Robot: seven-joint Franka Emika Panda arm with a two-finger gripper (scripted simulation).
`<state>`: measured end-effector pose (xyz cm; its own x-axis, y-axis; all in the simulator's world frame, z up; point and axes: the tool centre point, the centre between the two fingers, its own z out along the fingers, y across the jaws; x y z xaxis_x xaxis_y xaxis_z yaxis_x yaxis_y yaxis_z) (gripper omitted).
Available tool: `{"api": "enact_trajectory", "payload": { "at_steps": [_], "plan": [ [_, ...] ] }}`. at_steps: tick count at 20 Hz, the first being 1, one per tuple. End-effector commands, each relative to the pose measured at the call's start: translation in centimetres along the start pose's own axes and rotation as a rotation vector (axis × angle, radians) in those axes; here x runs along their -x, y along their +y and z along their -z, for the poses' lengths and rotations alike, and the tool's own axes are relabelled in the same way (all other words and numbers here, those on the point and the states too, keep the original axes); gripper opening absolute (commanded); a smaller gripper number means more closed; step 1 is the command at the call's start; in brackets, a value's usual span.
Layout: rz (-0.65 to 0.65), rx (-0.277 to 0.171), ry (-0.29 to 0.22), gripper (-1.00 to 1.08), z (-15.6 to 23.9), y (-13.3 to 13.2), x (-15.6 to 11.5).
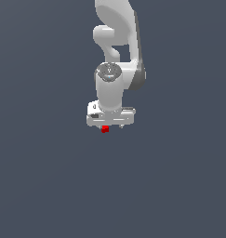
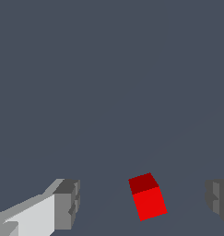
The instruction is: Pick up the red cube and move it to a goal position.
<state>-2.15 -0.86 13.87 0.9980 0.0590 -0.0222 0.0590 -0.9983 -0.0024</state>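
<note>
The two fingers (image 2: 67, 203) stand well apart, one on each side of the red cube (image 2: 147, 197), and neither touches it in the wrist view. The cube sits between them, nearer one grey pad than the other, with open gaps on both sides. It is turned slightly askew to the line between the fingers, showing a darker face and a brighter one.

In the exterior view the gripper (image 1: 110, 126) points straight down from the white arm (image 1: 118, 51), and the cube (image 1: 105, 129) peeks out just beneath the gripper's wide body, towards the exterior view's left of its middle. Only a small red patch of it shows there.

The tabletop (image 2: 109, 83) is a flat, plain slate grey that fills both pictures without edge, seam or wall, so surface and background cannot be told apart.

The fingers are too small to make out in the exterior view. The wrist view cuts off one finger at the frame edge. The arm's upper part runs out of the exterior picture.
</note>
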Motion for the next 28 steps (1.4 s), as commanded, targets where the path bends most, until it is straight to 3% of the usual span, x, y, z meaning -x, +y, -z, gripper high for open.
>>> {"api": "enact_trajectory", "payload": {
  "at_steps": [1,14,26,27,28],
  "plan": [
    [0.030,0.000,0.002,1.00,-1.2,0.2,0.9],
    [0.235,0.004,0.017,1.00,-9.1,2.3,6.1],
    [0.304,0.005,0.022,1.00,-12.0,3.4,7.5],
    [0.304,0.005,0.022,-1.00,-12.0,3.4,7.5],
    [0.304,0.005,0.022,-1.00,-12.0,3.4,7.5]
  ]
}}
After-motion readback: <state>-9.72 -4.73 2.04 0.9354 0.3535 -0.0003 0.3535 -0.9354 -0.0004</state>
